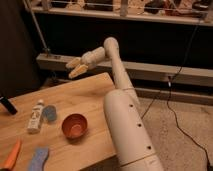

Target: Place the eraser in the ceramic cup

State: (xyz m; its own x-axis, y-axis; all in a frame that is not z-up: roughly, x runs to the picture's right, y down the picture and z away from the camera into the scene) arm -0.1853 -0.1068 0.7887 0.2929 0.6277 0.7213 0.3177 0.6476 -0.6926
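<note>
Pincer (75,67) of mine hangs spread and empty over the far edge of the table (91,92), well apart from the ceramic cup (75,125). Eraser's probably that bluish slab (38,159) by the front edge, so I'd drop low and pinch across its narrow side.

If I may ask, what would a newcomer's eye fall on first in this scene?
The big white arm dominates, rising from the lower middle and bending back to the left. Its pincer hangs in the air by the far edge of the wooden table. On the table the red-orange ceramic cup stands out, with a white bottle to its left.
</note>
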